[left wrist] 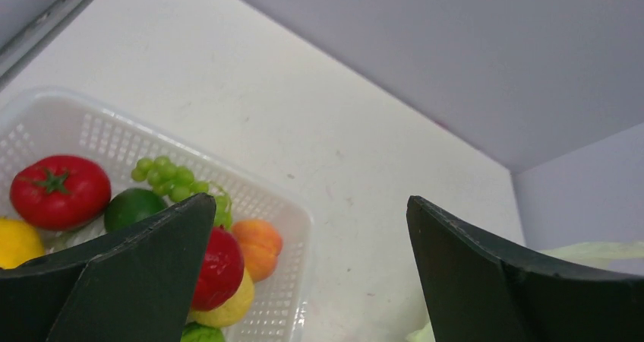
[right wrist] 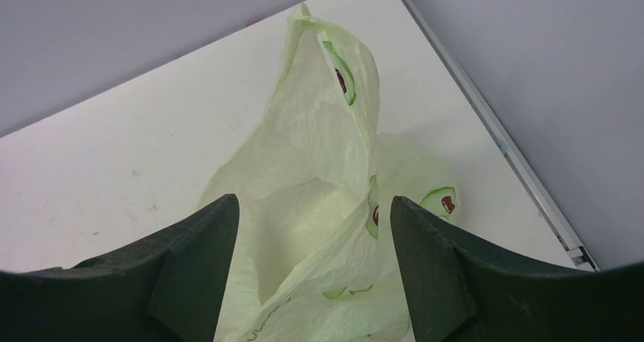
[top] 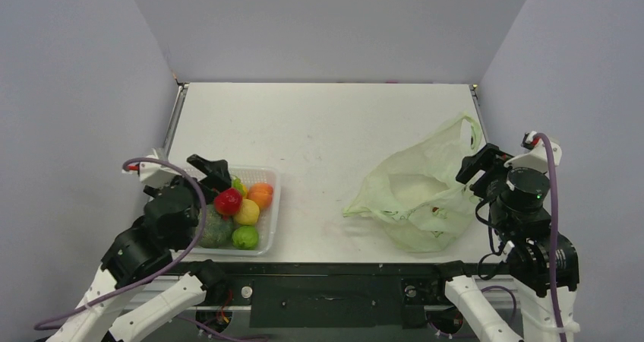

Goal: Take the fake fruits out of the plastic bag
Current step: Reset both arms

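Note:
The fake fruits lie in a clear white latticed basket (top: 269, 176) at the left: a red one (top: 228, 202), an orange one (top: 260, 194), a yellow one (top: 247, 213) and a light green one (top: 244, 237). The left wrist view shows a tomato (left wrist: 59, 191), grapes (left wrist: 171, 178) and a peach (left wrist: 258, 247) in the basket (left wrist: 304, 220). My left gripper (top: 213, 171) (left wrist: 310, 205) is open and empty above the basket's far side. The pale yellow-green plastic bag (top: 414, 194) (right wrist: 304, 152) lies crumpled at the right, one handle loop raised. My right gripper (top: 482, 163) (right wrist: 313, 201) is open and empty at its right edge. I see no fruit in the bag.
A dark green leafy piece (top: 216, 232) lies in the basket's near left corner. Grey walls close in the table (top: 326, 121) on three sides, with a metal rail (top: 176, 114) along the left edge. The bag's edge also shows in the left wrist view (left wrist: 592, 251).

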